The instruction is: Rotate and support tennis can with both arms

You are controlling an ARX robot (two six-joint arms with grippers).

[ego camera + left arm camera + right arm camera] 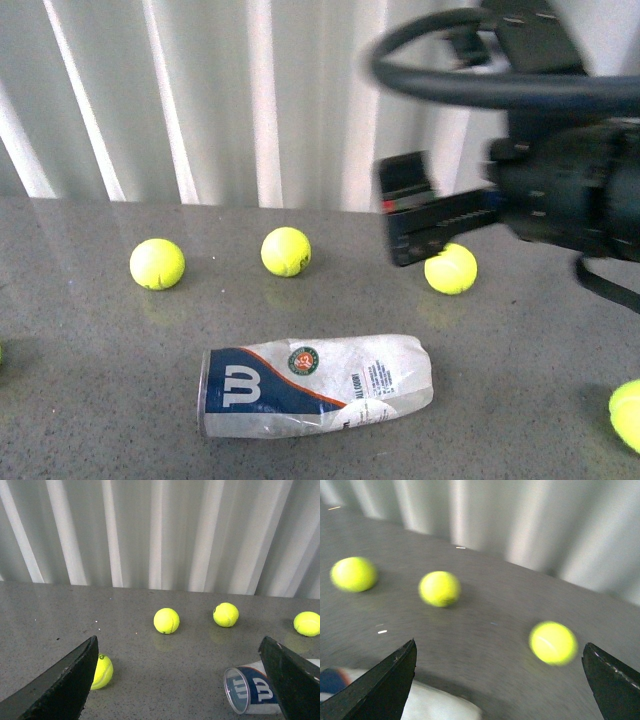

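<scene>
Tennis can (pixel 315 385) is found lying on its side on the near part of the grey table (pixel 90 400). Its long axis runs from 9 to 3 o'clock in the front view, and the open, metal-rimmed mouth is at the 9 o'clock end. It is touched by neither claw.

The right claw (pixel 403 210) is seen blurred above the table, beyond the can, which lies at about 7 o'clock from it. Its jaws are spread wide and nothing is held between them. The left claw (pixel 178 645) is not shown in the front view. Its jaws too are spread wide and empty, and the can's body is partly hidden behind one of them. The left arm is therefore judged nearer the rim end and the right arm nearer the closed end.

Farther back, three tennis balls (pixel 286 251) are strung across the table, well apart from the can. A ribbed white wall (pixel 200 100) stands behind them.
</scene>
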